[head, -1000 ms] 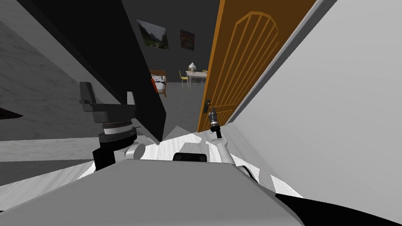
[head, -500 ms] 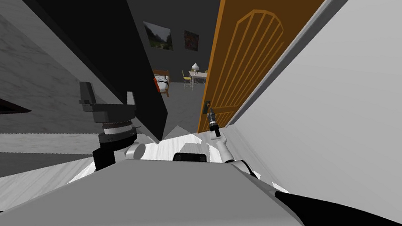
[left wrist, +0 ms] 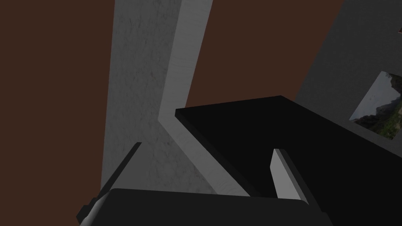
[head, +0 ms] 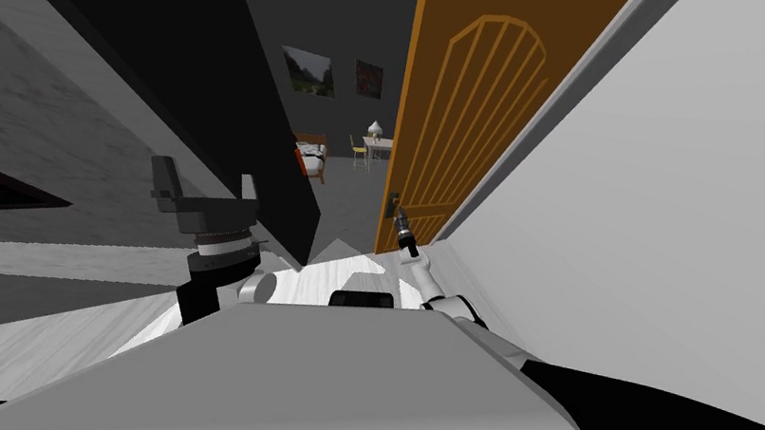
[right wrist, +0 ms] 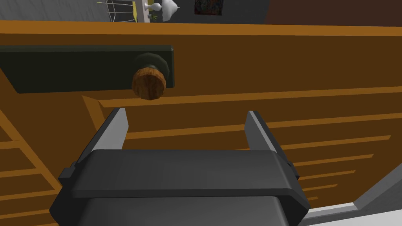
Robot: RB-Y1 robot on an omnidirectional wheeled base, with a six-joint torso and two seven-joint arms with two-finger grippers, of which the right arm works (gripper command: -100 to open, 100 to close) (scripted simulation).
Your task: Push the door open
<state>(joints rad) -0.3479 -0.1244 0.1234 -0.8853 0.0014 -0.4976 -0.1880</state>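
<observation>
A dark grey back wall [head: 329, 112] at upper centre of the head view carries two pictures [head: 308, 71]. Below them stand a bed [head: 309, 157] and a small table [head: 377, 142] with a lamp [head: 375, 127]. That room shows past the left edge of the door [head: 472, 125], orange-brown with an arched panel, which stands ajar at top centre. A white wall [head: 705, 230] fills the right, and a black plane [head: 204, 54] slants across the upper left. The right gripper [head: 401, 223], at centre, is close to the door face beside the knob [right wrist: 148, 83], its fingers spread and holding nothing. The left gripper [head: 205, 189], left of centre, is likewise released.
</observation>
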